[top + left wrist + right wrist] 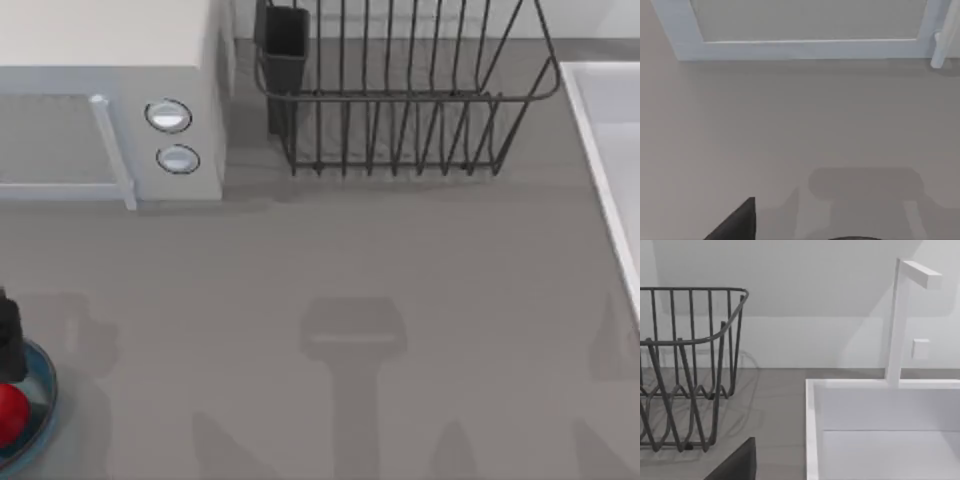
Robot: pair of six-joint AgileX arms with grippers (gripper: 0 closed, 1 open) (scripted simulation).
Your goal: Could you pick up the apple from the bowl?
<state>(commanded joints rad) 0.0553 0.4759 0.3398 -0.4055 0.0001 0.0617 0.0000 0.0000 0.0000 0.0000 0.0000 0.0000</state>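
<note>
Glossy red round apple (10,413) sits in the shallow blue bowl (44,400); left gripper's (8,325) grip unclear.

apple (10,412) in bowl (40,405), table's left edge | microwave (110,100) behind | rack (400,90) right of microwave

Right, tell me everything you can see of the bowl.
The bowl sits at the near left edge of the table in the top view, cut off by the picture's edge so only its right part shows. It is round and shallow, blue inside with a shiny, lighter blue-grey rim. It stands level on the grey table. The red apple lies inside it. A dark part of the left arm reaches over its far rim; whether they touch is unclear.
</note>
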